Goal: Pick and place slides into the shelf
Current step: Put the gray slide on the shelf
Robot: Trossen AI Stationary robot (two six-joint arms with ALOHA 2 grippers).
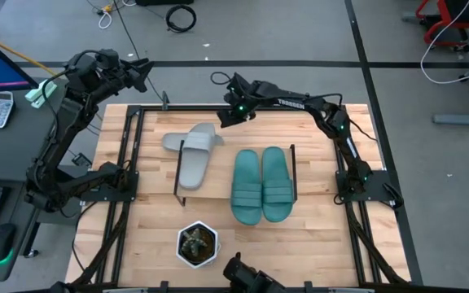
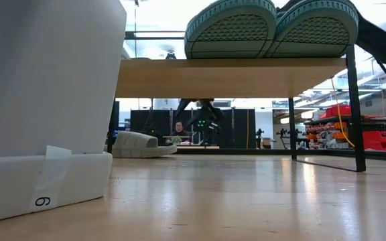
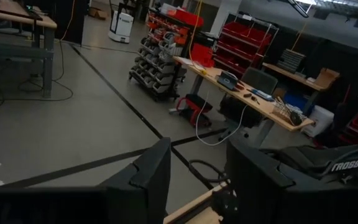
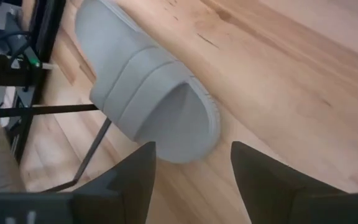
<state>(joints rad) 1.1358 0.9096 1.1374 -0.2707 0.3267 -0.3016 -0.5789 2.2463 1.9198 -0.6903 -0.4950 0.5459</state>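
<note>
The teal-green pair [image 1: 263, 185] lies side by side on the shelf's [image 1: 218, 191] right half; their soles show in the low view [image 2: 273, 27]. One light grey slide [image 1: 194, 169] lies on the shelf's left half. The other grey slide [image 1: 192, 139] lies sole-down on the tabletop at the shelf's far left corner; it also shows in the low view [image 2: 136, 144] and the right wrist view [image 4: 148, 93]. My right gripper [image 1: 233, 110] is open above the table's far edge, just right of that slide, fingers apart in its wrist view [image 4: 191, 168]. My left gripper [image 3: 197, 168] is open, beyond the far left corner [image 1: 137, 75].
A white pot with a small plant [image 1: 198, 244] stands on the table near the front edge; it fills the left of the low view [image 2: 45, 100]. The shelf's thin black legs [image 2: 354, 107] stand around the table's middle. Black frame rails [image 1: 129, 163] run along the table's sides.
</note>
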